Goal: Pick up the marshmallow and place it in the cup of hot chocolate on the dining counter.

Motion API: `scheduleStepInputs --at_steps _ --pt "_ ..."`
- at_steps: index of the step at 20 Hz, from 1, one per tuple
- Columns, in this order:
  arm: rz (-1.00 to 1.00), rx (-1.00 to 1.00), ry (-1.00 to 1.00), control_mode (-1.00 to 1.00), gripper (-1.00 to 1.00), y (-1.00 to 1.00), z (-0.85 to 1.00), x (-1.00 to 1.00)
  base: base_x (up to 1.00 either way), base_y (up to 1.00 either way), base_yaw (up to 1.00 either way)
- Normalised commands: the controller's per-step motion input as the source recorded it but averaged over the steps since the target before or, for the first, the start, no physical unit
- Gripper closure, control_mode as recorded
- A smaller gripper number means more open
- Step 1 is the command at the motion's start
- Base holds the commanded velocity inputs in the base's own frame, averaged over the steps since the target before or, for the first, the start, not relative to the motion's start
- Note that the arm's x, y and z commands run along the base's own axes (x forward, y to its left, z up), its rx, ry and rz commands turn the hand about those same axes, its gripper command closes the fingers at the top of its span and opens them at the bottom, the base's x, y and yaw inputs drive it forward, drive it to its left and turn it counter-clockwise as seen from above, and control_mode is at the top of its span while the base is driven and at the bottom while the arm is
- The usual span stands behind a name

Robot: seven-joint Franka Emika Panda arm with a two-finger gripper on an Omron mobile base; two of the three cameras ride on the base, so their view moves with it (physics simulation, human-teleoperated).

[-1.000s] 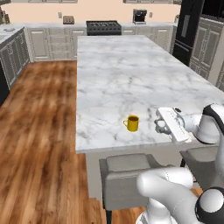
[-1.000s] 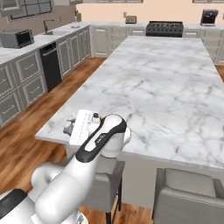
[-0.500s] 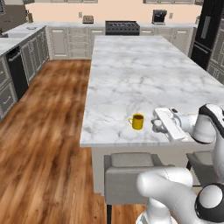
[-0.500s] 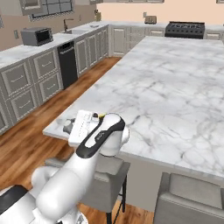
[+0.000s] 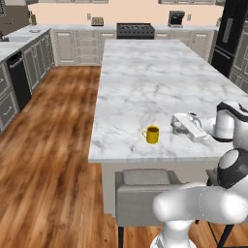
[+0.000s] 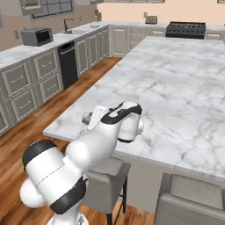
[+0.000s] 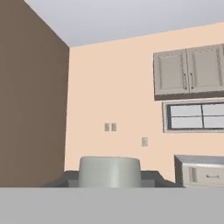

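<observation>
The marshmallow, a stubby whitish-grey cylinder, sits between my two dark fingertips in the hand view. My gripper is shut on it and hovers low over the dining counter near its front edge. The yellow cup of hot chocolate stands on the marble just left of the gripper, a short gap away, with dark liquid inside. In the right base view my gripper pokes out left of the white forearm, which hides the cup. The hand looks level across the room at a peach wall.
Grey stools stand under the counter's near edge. Wood floor lies to the left. A side counter with a microwave and sink runs along the left wall. A black stove is at the back.
The whole picture has shifted, so the base has driven. The arm has changed its pose with the marshmallow held, and the cup stays close to the left of the gripper.
</observation>
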Motion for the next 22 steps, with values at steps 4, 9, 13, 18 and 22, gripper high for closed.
scheduleStepInputs --at_steps 4,9,13,18,22 --pt "0.01 -0.03 0.05 -1.00 1.00 -0.08 -0.28 1.00 0.00 0.00 0.00" --pt "0.00 -0.01 0.02 -1.00 1.00 0.00 -0.26 0.97 0.00 0.00 0.00" --pt "0.00 -0.10 0.00 -1.00 1.00 0.02 -0.44 0.75 0.00 0.00 0.00" --pt "0.00 -0.09 0.00 -1.00 1.00 0.00 -0.42 0.33 0.00 0.00 0.00" --pt "0.00 -0.02 0.00 -1.00 1.00 0.08 -0.26 0.43 0.00 0.00 0.00"
